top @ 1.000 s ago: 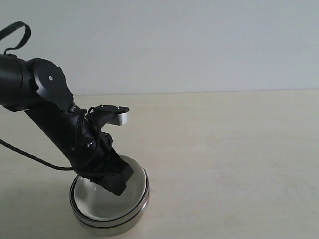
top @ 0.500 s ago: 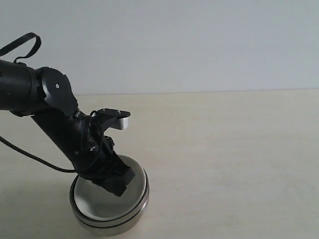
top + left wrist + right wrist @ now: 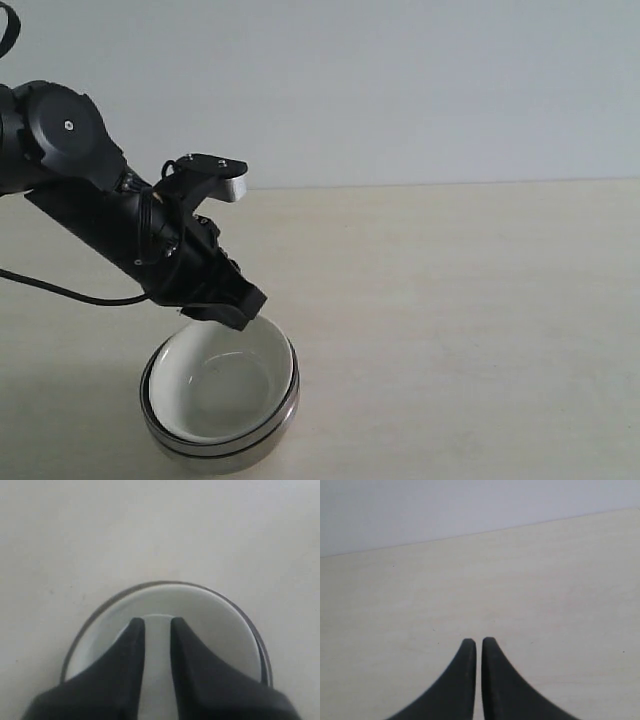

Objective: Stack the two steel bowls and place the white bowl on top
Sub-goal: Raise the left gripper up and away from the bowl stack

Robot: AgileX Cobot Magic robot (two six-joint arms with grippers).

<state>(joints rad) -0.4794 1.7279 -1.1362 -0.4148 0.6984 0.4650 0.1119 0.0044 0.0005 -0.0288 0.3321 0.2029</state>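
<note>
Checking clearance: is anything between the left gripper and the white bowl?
Nothing. In the left wrist view the left gripper hangs over the white bowl with only air between.

Setting: robot test station of the laboratory type.
Bench: pale wood-grain bench [image 3: 480, 300] with a flat, uniform surface.
Backdrop: plain light grey wall [image 3: 400, 90] rising directly behind the far bench edge.
Equipment: black jointed robot arm [image 3: 90, 210] ending in the left gripper [image 3: 238, 316].
Wiring: exposed black cable [image 3: 70, 294] running from the arm across the bench side.
</note>
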